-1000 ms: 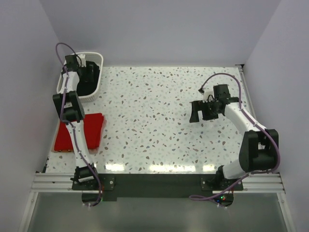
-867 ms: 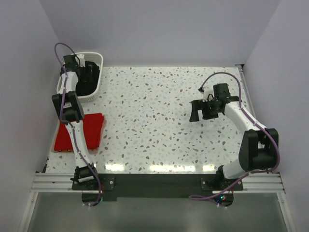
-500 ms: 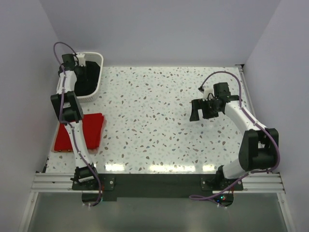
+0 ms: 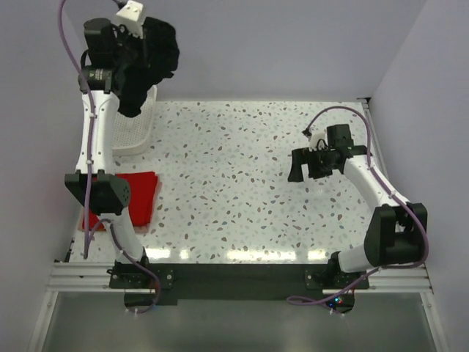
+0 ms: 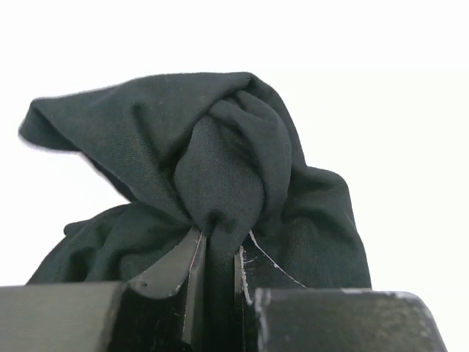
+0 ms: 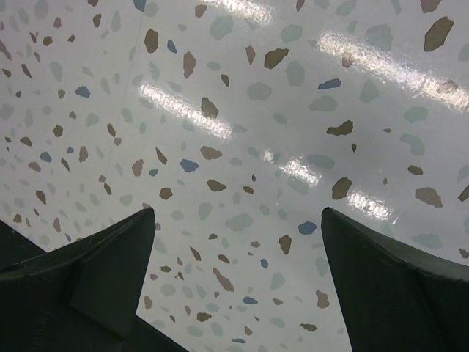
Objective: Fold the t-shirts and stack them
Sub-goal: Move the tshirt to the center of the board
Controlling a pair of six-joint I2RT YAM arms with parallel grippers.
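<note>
T-shirt [image 4: 150,59], black, now clear of basket [image 4: 133,132], pinched high in left pincer [image 5: 216,248]; right pincer [image 6: 238,216] spread.

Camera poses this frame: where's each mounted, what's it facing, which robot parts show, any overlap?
Top external: above and behind the bases, looking down on the table; both arms show.
Left wrist: behind the left gripper, looking along its fingers at the black t-shirt they clamp.
Right wrist: behind the right gripper, facing down at the table; both open fingers show.
Shared: top external and left wrist both see the black t-shirt.

Speckled terrazzo table [image 4: 242,183], plain pale walls [image 4: 264,44]
</note>
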